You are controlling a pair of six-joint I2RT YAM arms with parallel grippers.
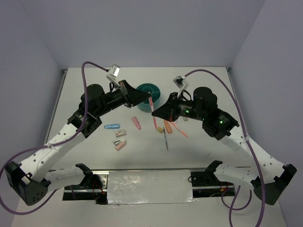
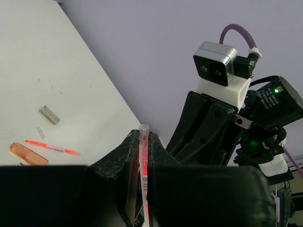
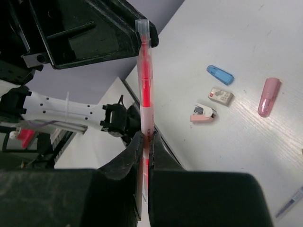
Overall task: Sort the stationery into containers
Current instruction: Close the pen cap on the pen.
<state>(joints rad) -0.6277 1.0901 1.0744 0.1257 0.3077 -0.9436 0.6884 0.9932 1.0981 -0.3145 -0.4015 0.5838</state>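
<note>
A thin pink pen point(image 1: 151, 104) hangs in the air between both arms, just in front of the round teal tub point(image 1: 150, 90). My left gripper point(image 1: 146, 98) is shut on its upper end, and in the left wrist view the pen point(image 2: 143, 142) stands pinched between the jaws point(image 2: 143, 135). My right gripper point(image 1: 155, 112) is shut on the middle; its wrist view shows the pen point(image 3: 145, 80) rising from the jaws point(image 3: 146, 137) to the left gripper's fingers point(image 3: 137, 28). Both grip the same pen.
Loose stationery lies on the table: a blue capsule point(image 1: 111, 126), a pink capsule point(image 1: 136, 123), little blocks point(image 1: 120, 146), an orange capsule point(image 1: 167, 126), a tan block point(image 1: 160, 129), a dark pen point(image 1: 165, 138) and a pink pen point(image 1: 180, 130).
</note>
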